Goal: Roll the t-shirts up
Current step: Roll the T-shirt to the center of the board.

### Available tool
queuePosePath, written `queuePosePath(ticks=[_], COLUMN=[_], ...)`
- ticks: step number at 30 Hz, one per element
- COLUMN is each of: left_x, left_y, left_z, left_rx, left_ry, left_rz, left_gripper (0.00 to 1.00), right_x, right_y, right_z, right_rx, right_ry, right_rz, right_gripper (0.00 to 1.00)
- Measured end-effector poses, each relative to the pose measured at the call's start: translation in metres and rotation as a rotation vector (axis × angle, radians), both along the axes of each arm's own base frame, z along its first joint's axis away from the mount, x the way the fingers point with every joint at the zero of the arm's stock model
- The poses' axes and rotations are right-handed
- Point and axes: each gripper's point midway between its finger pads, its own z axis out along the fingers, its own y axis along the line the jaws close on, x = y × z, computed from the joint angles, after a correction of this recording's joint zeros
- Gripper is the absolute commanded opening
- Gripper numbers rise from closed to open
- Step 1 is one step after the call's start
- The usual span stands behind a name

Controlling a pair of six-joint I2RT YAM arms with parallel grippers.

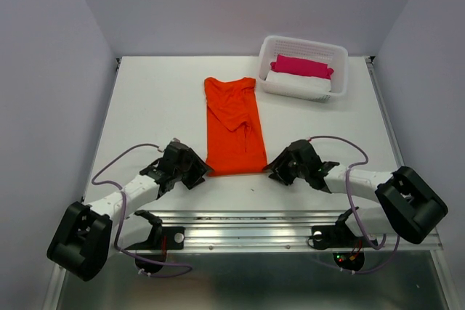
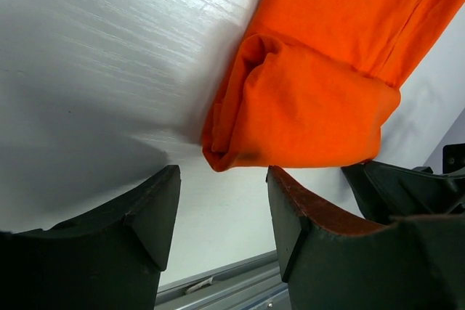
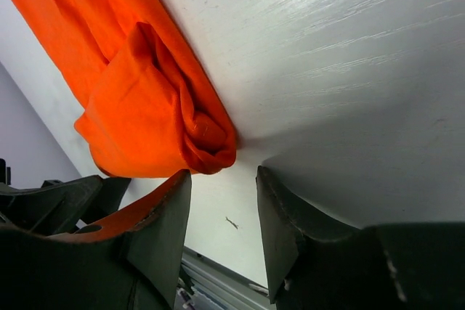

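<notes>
The t-shirt (image 1: 232, 125) is lying in the middle of the table (image 1: 160, 107), folded lengthwise into a long narrow strip that's running away from the arms. It's plain bright orange-red, thin soft fabric, no print, with a few creases bunching up around the middle of the strip.

The near end is curling over into a loose, fat little roll. From the wrist cams you can see the layers tucking in on themselves at both corners.

The left gripper (image 1: 196, 171) is sitting low on the table right at the near-left corner of the roll, and its jaws are standing apart with only bare table showing between them – the cloth is lying just past the fingertips, not pinched. The right gripper (image 1: 275, 168) is doing the same at the near-right corner: jaws apart, nothing in them, roll just beyond the tips.

Over at the far right a white basket (image 1: 340, 70) is holding a pink bundle (image 1: 301, 67) and a white bundle (image 1: 298, 85), right beside the shirt's far end.
</notes>
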Motion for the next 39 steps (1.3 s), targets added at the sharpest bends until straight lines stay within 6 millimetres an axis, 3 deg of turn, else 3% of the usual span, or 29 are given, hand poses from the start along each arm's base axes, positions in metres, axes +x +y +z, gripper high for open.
queuePosePath(ticks=[8,12,18,19,20,28,39], left_x=[0.001,0.004,0.007,0.008,0.008,0.01,0.018], left_y=[-0.001,-0.002,-0.002,-0.002,-0.003,-0.004,-0.003], left_z=[-0.009,-0.01,-0.016,-0.017,-0.018,-0.015,0.003], left_rx=[-0.009,-0.016,-0.013,-0.013,-0.012,-0.011,-0.01], left_ry=[0.016,0.013,0.019,0.022,0.023,0.026,0.026], left_rz=[0.021,0.026,0.032,0.032,0.032,0.015,-0.001], left_gripper=[0.52,0.41,0.13,0.03,0.0,0.0,0.0], right_x=[0.008,0.012,0.014,0.014,0.015,0.017,0.022], right_y=[0.002,0.0,-0.003,-0.003,-0.003,-0.005,-0.007], right_z=[-0.003,-0.005,-0.008,-0.008,-0.008,-0.006,0.019], right_rx=[0.017,0.013,-0.007,-0.008,-0.01,-0.018,-0.015], right_ry=[-0.013,-0.014,-0.024,-0.024,-0.026,-0.045,-0.112], right_rz=[-0.027,-0.043,-0.052,-0.051,-0.05,-0.049,-0.05], right_gripper=[0.33,0.24,0.03,0.01,0.01,0.01,0.01])
